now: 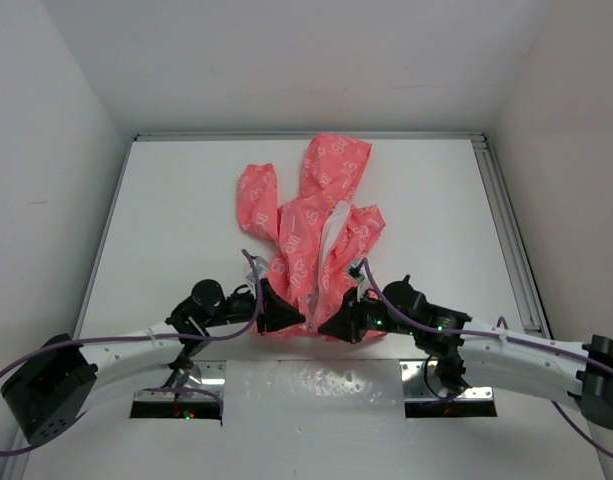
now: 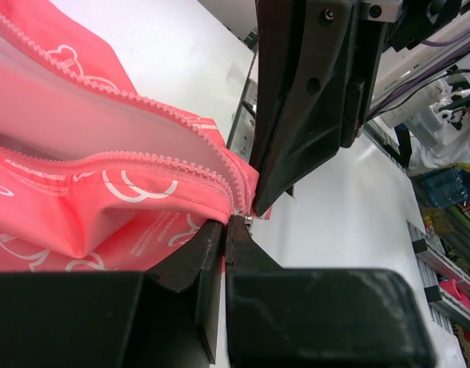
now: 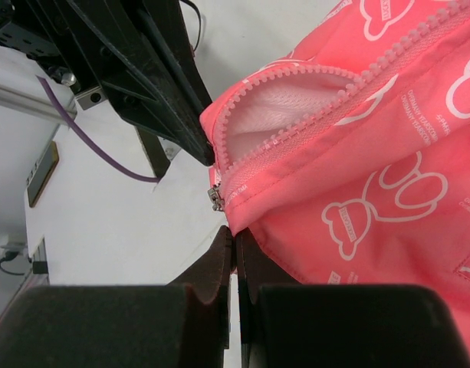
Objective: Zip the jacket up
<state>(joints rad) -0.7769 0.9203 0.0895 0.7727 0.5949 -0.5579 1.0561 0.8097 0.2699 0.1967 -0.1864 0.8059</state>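
The coral-pink jacket with a white outline print lies spread on the white table, hood at the far end, hem toward the arms. Its zipper is open above the hem and white lining shows. My left gripper and right gripper face each other at the hem. In the left wrist view my left gripper is shut on the hem of the jacket by the zipper's lower end. In the right wrist view my right gripper is shut on the hem corner of the jacket, just below the metal zipper slider.
White walls close in the table on the left, far and right sides. A metal rail runs along the right edge. Purple cables loop over both arms near the hem. The other arm's black fingers sit close opposite each wrist camera.
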